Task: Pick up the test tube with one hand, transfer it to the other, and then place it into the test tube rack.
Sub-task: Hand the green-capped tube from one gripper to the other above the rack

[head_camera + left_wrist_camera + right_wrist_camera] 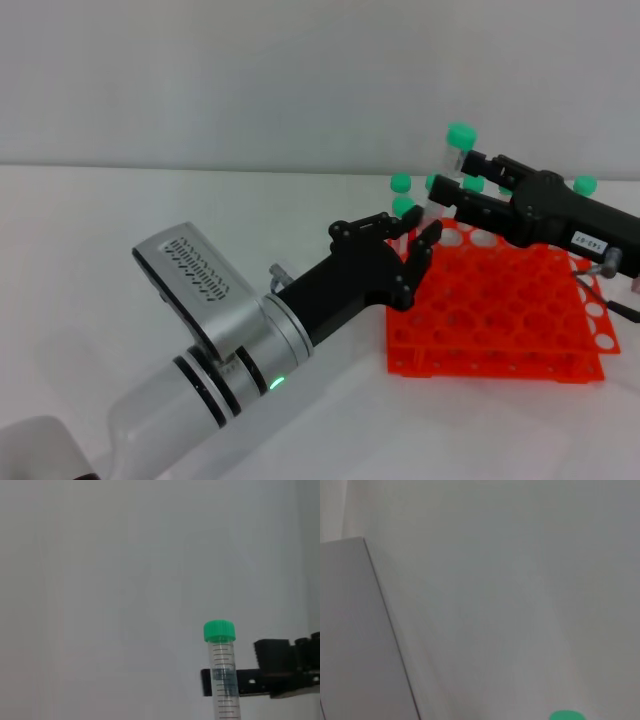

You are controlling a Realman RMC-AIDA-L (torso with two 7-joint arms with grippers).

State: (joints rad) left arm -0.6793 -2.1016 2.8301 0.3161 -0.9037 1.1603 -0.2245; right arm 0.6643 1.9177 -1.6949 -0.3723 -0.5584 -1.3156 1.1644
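Left gripper [405, 245] holding test tube [444, 170]

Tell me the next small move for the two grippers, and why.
Probably the right gripper should close on the test tube. The left gripper holds the tube upright above the test tube rack, and the right one's open fingers sit at the tube's upper part, seemingly not yet clamped, so the handover looks unfinished.

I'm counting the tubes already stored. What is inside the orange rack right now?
Green-capped tubes stand along the far edge of the test tube rack; its near holes look empty. The left tool, holding the test tube, and the right tool cover part of that row, so no reliable count.
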